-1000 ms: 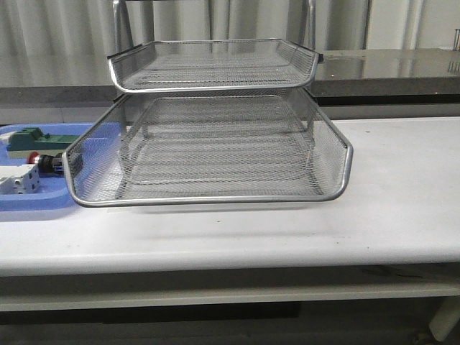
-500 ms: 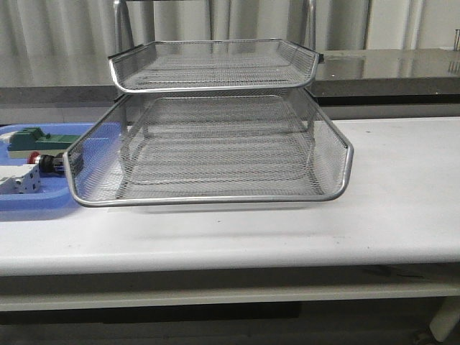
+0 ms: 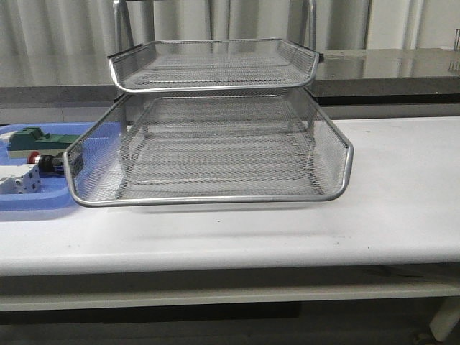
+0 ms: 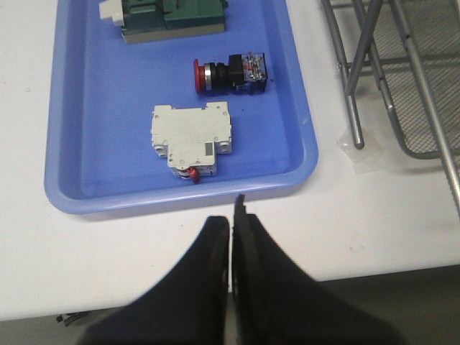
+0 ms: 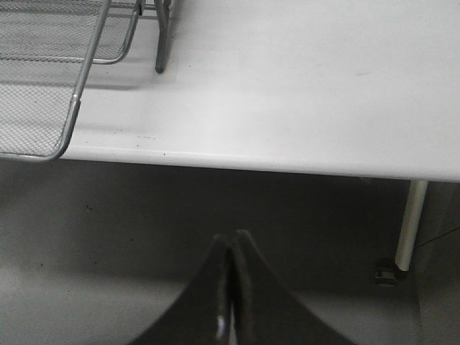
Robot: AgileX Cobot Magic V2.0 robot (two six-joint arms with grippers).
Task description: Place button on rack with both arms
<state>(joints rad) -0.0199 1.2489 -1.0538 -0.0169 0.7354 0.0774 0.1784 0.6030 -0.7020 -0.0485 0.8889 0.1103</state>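
The button (image 4: 231, 72) lies on its side along the blue tray (image 4: 72, 129), red head away from the rack (image 3: 215, 136). The left gripper (image 4: 233, 215) and right gripper (image 5: 231, 248) are both pressed together, empty.

Only the grippers of the robot are visible, each seen from its own wrist camera; the front view shows no part of either arm.

The left gripper (image 4: 231, 215) is matte black. Its two fingers (image 4: 208, 259) are broad at the base and taper in smooth curves to thin, blade-like tips. One tip ends in a small sharp point, slightly longer than the other. The base is a blurred dark mass.

The right gripper (image 5: 231, 241) has the same black, curved, tapering shape. A faint pale glint runs along the narrow seam between its fingers (image 5: 251, 280). No cables, screws or markings are visible on either.
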